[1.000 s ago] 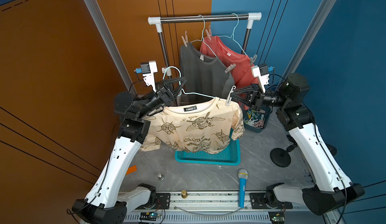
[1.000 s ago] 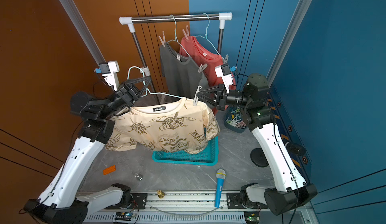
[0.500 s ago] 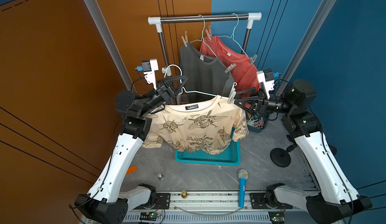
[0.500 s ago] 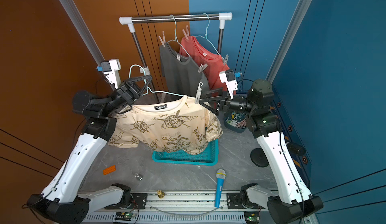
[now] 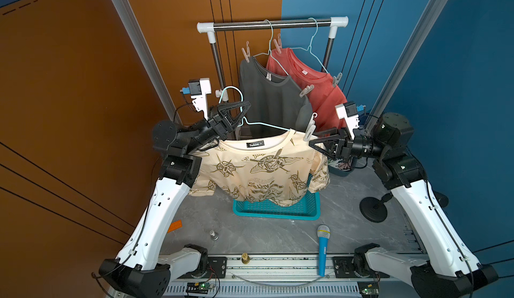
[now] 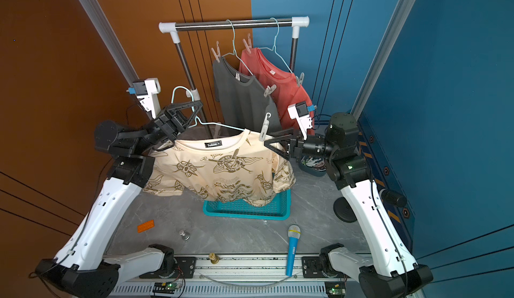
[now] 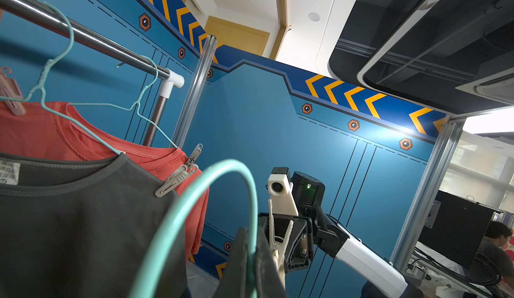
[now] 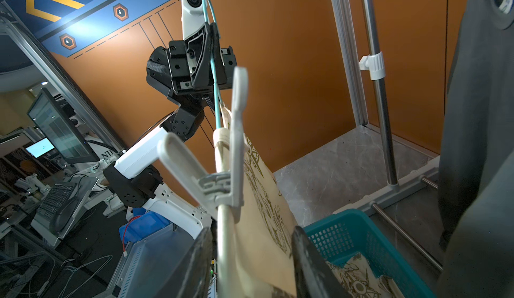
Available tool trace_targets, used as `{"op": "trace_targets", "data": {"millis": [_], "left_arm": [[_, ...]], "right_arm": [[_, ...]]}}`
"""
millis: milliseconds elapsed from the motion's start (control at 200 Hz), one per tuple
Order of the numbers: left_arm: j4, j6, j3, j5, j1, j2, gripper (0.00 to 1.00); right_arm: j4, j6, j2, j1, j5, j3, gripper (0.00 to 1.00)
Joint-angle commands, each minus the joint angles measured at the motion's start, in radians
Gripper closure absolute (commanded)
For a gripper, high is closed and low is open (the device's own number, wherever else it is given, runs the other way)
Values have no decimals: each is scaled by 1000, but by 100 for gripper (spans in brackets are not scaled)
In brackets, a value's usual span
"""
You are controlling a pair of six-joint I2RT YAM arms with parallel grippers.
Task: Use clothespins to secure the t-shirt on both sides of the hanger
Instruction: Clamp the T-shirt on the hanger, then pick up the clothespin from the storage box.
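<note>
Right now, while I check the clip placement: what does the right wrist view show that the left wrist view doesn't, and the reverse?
Only the right wrist view shows the cream t-shirt with its print and the teal basket below it. Only the left wrist view shows the red t-shirt, its pink clothespin and the rack's top rail. Both show the white clothespin, the teal hanger and the grey t-shirt.

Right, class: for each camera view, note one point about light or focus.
In both top views the light is even and the t-shirt print sharp; in the left wrist view glare whitens the blue wall and the close teal hanger looks soft; in the right wrist view the right gripper's fingers blur into dark shapes and the white clothespin is soft too.
</note>
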State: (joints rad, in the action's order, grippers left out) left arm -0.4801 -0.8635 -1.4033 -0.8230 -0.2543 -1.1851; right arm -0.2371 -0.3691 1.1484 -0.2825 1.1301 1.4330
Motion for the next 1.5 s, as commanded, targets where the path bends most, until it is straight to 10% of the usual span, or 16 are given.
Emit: {"op": "trace_targets", "data": {"millis": [0, 220, 556, 1087, 1497], "left_arm": [[69, 64, -49, 36, 10, 19, 92], [381, 326, -37, 335, 7, 118, 93], [485, 397, 2, 573, -4, 186, 93], [438, 458, 90, 624, -130, 131, 93], [425, 480, 96, 596, -142, 104, 93]], "right_arm": [[-105, 59, -44, -6, -89, -8, 48], [-382, 172, -112, -7, -503, 3, 47], [-608, 133, -84, 27, -1043, -71, 66], [-580, 2, 195, 251, -1117, -196, 77], [-489, -3, 597, 364, -1147, 35, 60]]}}
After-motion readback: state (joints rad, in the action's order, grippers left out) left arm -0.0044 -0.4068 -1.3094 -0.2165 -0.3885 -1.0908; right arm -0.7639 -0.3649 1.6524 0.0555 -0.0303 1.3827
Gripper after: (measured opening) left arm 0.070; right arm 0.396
